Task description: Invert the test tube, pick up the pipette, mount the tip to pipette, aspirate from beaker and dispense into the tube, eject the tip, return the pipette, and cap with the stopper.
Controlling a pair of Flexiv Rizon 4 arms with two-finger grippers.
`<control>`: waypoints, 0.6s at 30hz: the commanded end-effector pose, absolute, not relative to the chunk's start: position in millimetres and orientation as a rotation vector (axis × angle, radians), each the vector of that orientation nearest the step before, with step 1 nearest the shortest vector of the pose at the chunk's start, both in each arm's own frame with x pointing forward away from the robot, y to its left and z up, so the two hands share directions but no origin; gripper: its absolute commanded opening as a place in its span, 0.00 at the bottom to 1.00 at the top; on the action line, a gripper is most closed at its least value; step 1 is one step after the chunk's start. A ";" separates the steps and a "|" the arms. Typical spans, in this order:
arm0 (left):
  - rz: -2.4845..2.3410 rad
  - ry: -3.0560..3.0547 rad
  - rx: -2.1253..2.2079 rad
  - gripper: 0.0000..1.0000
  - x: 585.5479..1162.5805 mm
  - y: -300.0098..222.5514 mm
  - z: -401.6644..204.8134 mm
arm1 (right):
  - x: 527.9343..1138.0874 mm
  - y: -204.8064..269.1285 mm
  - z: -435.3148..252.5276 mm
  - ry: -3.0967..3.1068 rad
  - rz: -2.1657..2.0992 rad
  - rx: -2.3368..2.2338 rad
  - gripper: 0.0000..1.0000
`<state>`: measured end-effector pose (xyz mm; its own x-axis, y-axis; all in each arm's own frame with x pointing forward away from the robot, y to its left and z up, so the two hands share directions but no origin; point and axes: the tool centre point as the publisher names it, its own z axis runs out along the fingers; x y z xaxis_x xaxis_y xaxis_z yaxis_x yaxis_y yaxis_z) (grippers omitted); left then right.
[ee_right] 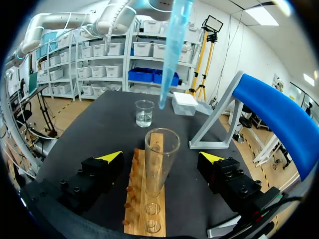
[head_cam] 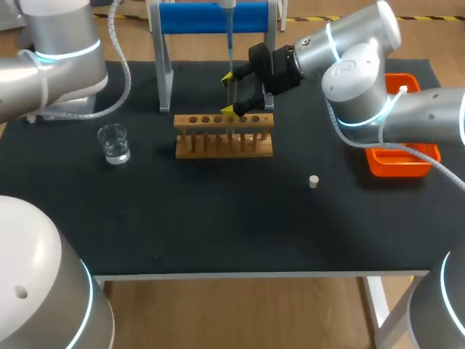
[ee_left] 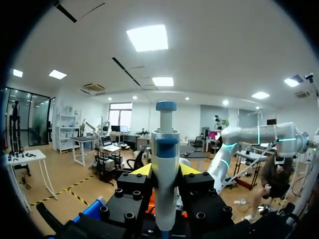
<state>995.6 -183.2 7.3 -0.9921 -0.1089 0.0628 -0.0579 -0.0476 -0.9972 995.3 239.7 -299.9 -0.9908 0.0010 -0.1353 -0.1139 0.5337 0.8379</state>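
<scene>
To be emptied, the pipette [ee_left: 165, 164] clamped in the left fingers [ee_left: 142, 171] must be lowered into the test tube [ee_right: 160, 162] between the wide-apart right fingers [ee_right: 110, 157].

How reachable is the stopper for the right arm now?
Likely yes: the stopper lies alone on the table on that arm's side, and the right pincer stands open around the test tube, holding nothing.

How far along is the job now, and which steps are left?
Done: the test tube stands mouth up in the rack, and the left claw holds the pipette with a tip mounted. In hand: the tip hangs over the tube, which the open right claw flanks; whether it is filled I cannot tell. Left: eject tip, return pipette, cap; the stopper lies on the table.
</scene>
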 end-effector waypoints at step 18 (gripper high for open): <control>-2.257 2.151 -0.203 0.00 999.2 -183.7 -3.9 | 995.5 239.0 -299.4 2.648 1.457 -0.099 1.00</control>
<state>998.5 -184.5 -2.4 -0.9910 -0.1049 0.0830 -0.0781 -0.0497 -0.9957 995.3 239.7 -299.9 -0.9908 0.0010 -0.1353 -0.1139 0.5338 0.8379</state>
